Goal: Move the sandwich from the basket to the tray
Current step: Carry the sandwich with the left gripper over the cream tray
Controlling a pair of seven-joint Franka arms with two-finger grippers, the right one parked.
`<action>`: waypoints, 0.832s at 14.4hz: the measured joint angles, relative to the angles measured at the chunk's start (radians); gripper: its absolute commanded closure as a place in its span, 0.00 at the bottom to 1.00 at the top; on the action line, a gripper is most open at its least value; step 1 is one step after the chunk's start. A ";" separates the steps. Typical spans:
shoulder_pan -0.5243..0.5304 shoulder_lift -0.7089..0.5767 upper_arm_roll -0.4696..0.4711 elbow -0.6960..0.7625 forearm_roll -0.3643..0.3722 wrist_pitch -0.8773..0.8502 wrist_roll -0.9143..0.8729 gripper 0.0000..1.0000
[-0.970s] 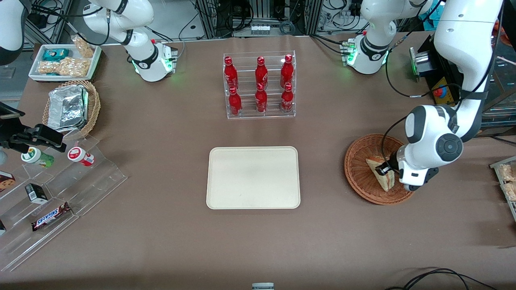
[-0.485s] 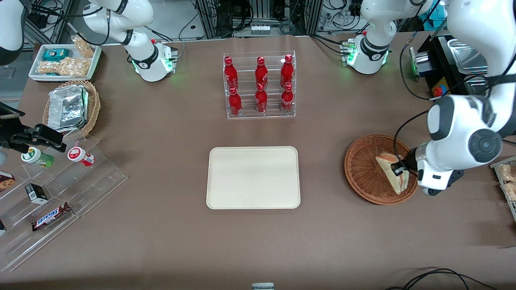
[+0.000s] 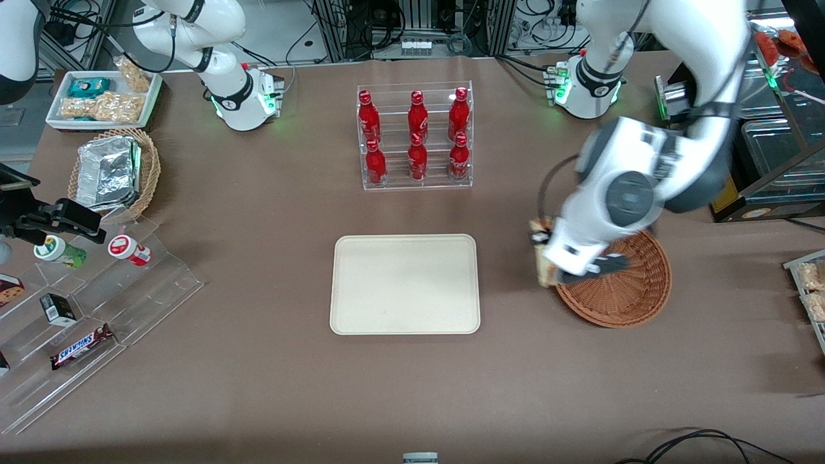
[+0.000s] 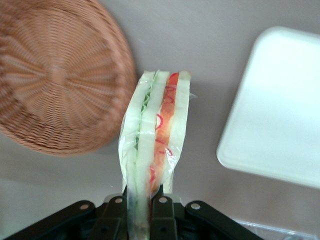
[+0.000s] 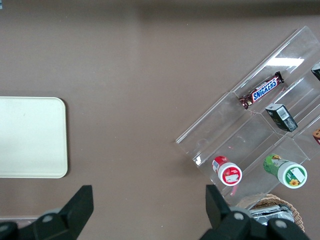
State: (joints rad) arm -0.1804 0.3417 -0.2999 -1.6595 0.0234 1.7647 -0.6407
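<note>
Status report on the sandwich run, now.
Gripper shut on sandwich, airborne between basket and tray. Basket empty. Nothing on tray.

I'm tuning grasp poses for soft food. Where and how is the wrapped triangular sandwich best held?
As the gripper does now: across the flat bread faces at one end of the wrapped triangular sandwich, fingers squeezing the thin layered thickness. It hangs above the table between the reddish-brown wicker basket and the cream rectangular tray.

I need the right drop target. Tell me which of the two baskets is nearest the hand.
The reddish-brown woven basket, now empty, lies right beside the hand, which holds the sandwich. The tan basket holds a foil container, toward the parked arm's end.
</note>
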 measured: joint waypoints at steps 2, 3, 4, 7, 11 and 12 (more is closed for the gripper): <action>-0.051 0.026 -0.028 0.011 0.000 0.002 0.030 0.81; -0.072 0.045 -0.038 0.024 0.000 0.003 0.040 0.81; -0.092 0.071 -0.045 0.043 0.000 0.003 0.050 0.81; -0.161 0.161 -0.049 0.103 0.000 0.016 0.064 0.82; -0.259 0.284 -0.049 0.195 0.012 0.124 0.010 0.80; -0.280 0.315 -0.048 0.225 0.025 0.132 -0.008 0.79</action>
State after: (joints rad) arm -0.4609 0.6570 -0.3482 -1.4349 0.0481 1.8963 -0.6483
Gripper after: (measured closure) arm 0.802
